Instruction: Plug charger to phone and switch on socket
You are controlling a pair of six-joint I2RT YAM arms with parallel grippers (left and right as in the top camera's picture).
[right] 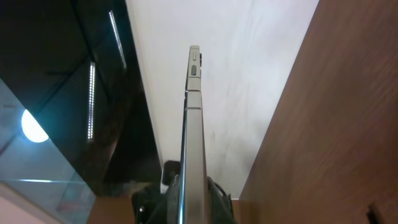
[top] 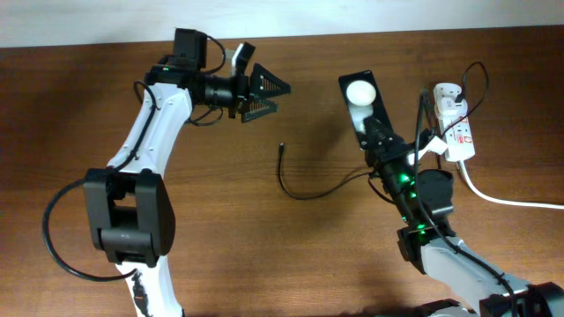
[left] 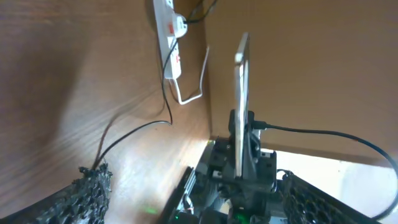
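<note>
Dark wood counter from above: the right pincer grips the phone, which juts past its tips, and the left pincer gapes wide, facing it. The charger tip lies between them, and the socket is just right of the right pincer. From the left wrist, the phone stands edge-on ahead of the spread fingers. From the right wrist, its thin edge rises from the clamped jaws.

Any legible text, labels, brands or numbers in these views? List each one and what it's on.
No text is legible in any view.
Power strip: red markings, too small and blurred to read in the overhead and left wrist views.
Phone: the face shows only a white glare spot overhead and no readable lettering; the right wrist view shows just its edge.
</note>
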